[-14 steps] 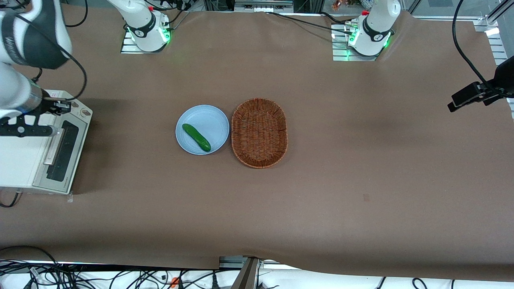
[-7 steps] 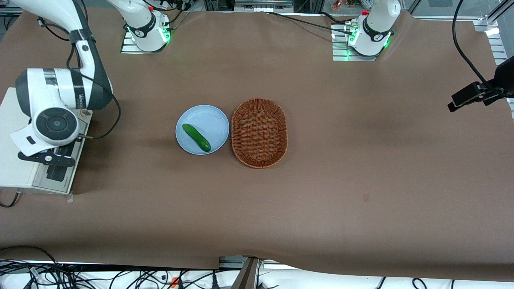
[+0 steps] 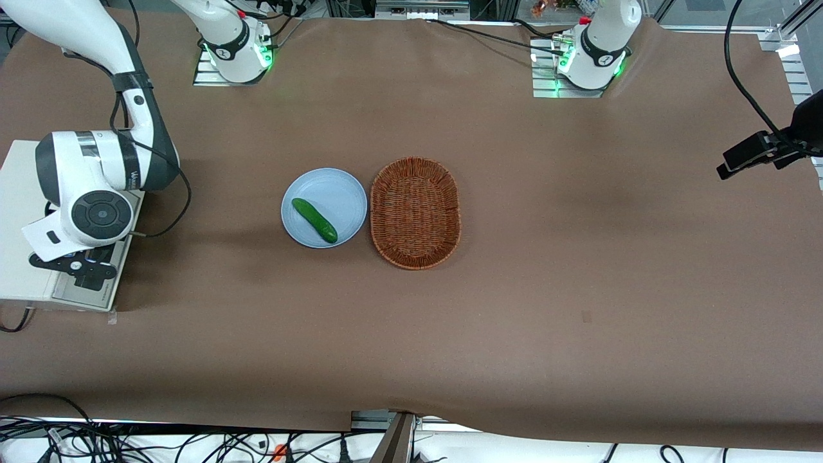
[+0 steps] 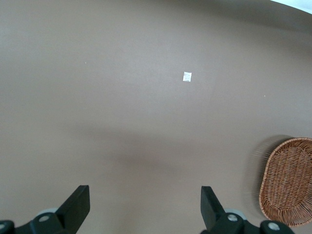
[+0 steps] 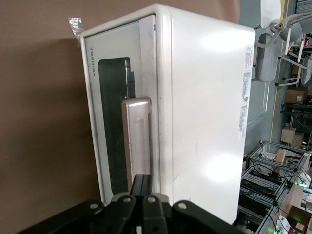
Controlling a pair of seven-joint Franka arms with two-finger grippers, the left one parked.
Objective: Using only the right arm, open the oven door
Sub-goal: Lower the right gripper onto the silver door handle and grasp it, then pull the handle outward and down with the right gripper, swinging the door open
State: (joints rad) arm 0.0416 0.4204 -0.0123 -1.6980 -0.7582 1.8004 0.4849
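The cream-white toaster oven (image 3: 19, 257) stands at the working arm's end of the table. Its door (image 5: 109, 122), silver-framed with a dark window, is closed against the body. The silver bar handle (image 5: 138, 139) lies along the door's upper edge. The right arm (image 3: 96, 173) hangs over the oven, and its round wrist cap (image 3: 101, 215) hides most of the door in the front view; a strip of the door (image 3: 96, 286) shows. My gripper (image 5: 143, 184) is shut and empty, fingertips pressed together just above one end of the handle. It shows as a black part in the front view (image 3: 76, 263).
A light-blue plate (image 3: 334, 190) holds a green cucumber (image 3: 314, 220) mid-table. A brown wicker basket (image 3: 415, 212) sits beside the plate, toward the parked arm's end; it also shows in the left wrist view (image 4: 287, 180). The arm's black cable (image 3: 180, 206) loops beside the oven.
The right arm has come lower over the oven. In the last half second the wrist settled slightly nearer the front camera.
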